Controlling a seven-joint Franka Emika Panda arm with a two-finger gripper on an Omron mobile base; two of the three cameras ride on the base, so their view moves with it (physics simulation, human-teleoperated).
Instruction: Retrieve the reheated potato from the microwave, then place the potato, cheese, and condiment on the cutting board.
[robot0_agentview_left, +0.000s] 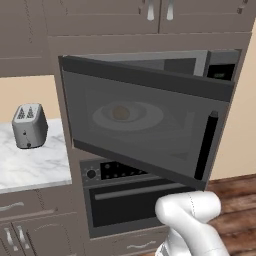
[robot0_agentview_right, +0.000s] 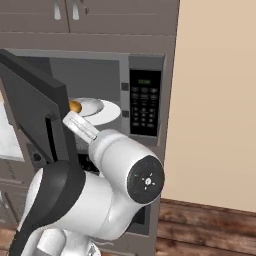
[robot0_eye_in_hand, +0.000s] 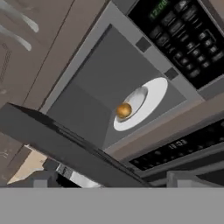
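Inside the microwave (robot0_eye_in_hand: 109, 78) the potato (robot0_eye_in_hand: 124, 110) sat on a small plate, itself resting on the white turntable (robot0_eye_in_hand: 151, 98), roughly at the middle of the cavity floor, which I took to be where reheating had left it. The door (robot0_agentview_left: 145, 125) stood swung open on its left hinge, far enough that my hand camera looked past its dark edge straight at the potato (the view was rolled, so the keypad (robot0_agentview_right: 145, 102) appeared at upper right). My gripper (robot0_eye_in_hand: 109, 181) was spread wide and held nothing, hanging outside the opening, well apart from the potato. I judged the fingers were parted in readiness to reach in and straddle it. The retrieval was therefore not yet done, and the cheese, condiment and cutting board steps all lay ahead. Through the door glass in the left base view the potato showed dimly. A toaster (robot0_agentview_left: 29, 126) stood on the marble counter (robot0_agentview_left: 30, 165) to the left.
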